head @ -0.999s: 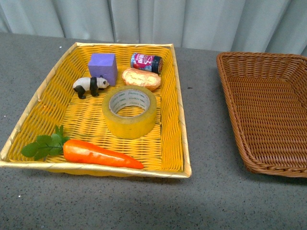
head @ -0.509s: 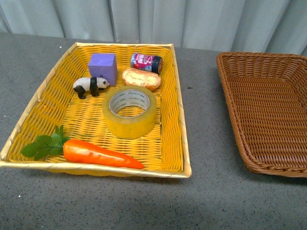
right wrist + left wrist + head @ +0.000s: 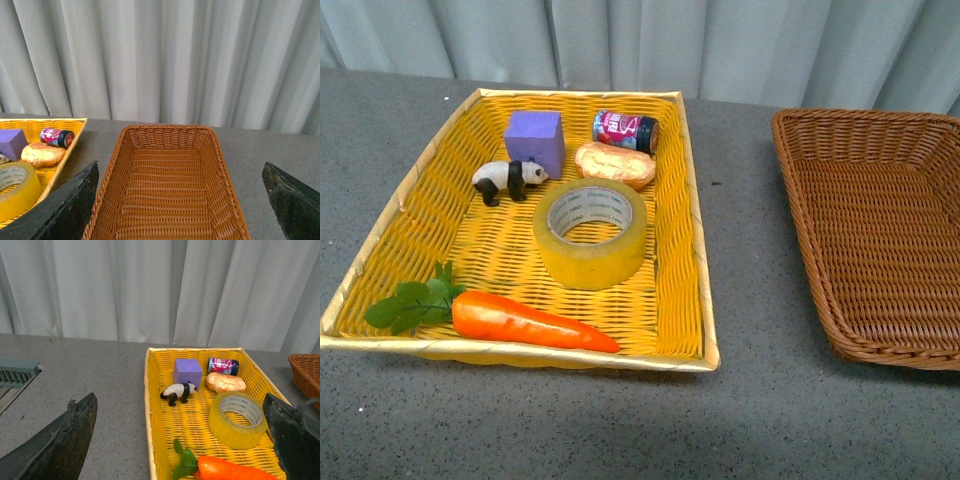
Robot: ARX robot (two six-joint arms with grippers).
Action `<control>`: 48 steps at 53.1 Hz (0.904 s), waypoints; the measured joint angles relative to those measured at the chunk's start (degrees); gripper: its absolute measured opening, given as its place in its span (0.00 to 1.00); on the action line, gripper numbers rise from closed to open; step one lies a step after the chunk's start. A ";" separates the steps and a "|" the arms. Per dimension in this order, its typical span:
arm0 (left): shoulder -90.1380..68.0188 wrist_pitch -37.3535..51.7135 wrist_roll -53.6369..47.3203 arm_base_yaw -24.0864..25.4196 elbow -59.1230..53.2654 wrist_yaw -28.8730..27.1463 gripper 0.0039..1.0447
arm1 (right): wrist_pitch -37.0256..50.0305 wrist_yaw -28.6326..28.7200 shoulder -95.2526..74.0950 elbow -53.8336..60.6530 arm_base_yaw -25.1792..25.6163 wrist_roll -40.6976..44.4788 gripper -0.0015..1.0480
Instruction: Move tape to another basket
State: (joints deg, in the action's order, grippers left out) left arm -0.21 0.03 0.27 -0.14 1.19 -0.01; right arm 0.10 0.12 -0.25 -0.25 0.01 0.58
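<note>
The tape (image 3: 590, 232), a wide yellowish roll with a white printed core, lies flat in the middle of the bright yellow woven tray (image 3: 692, 200). It also shows in the left wrist view (image 3: 237, 419) and at the edge of the right wrist view (image 3: 15, 191). The dark brown wicker basket (image 3: 800, 200) stands empty to the right; the right wrist view looks into the basket (image 3: 165, 131). Neither arm shows in the front view. My left gripper (image 3: 182, 445) is open, well back from the tray. My right gripper (image 3: 182, 202) is open well back from the basket.
In the yellow tray lie a purple cube (image 3: 534, 140), a toy panda (image 3: 508, 179), a small can (image 3: 626, 130), a bread roll (image 3: 615, 164) and a carrot (image 3: 525, 320). A grey grille (image 3: 15, 371) sits far left of the tray. A curtain hangs behind the table.
</note>
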 joint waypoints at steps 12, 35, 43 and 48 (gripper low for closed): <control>0.00 0.00 0.00 0.00 0.00 0.00 0.94 | 0.00 -0.02 0.00 0.00 0.00 0.00 0.91; 0.00 0.00 0.00 0.00 0.00 0.00 0.94 | 0.00 0.00 0.00 0.00 0.00 0.00 0.91; -1.05 -2.64 1.29 0.70 0.74 2.27 0.94 | 0.00 -0.02 0.00 0.00 0.00 0.00 0.91; -8.48 -6.69 5.01 1.75 2.27 4.50 0.94 | 0.00 0.00 0.02 0.00 0.00 0.00 0.91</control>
State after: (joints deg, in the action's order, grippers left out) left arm -8.69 -6.66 5.28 1.61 3.46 4.49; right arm 0.10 0.12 -0.23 -0.25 0.01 0.58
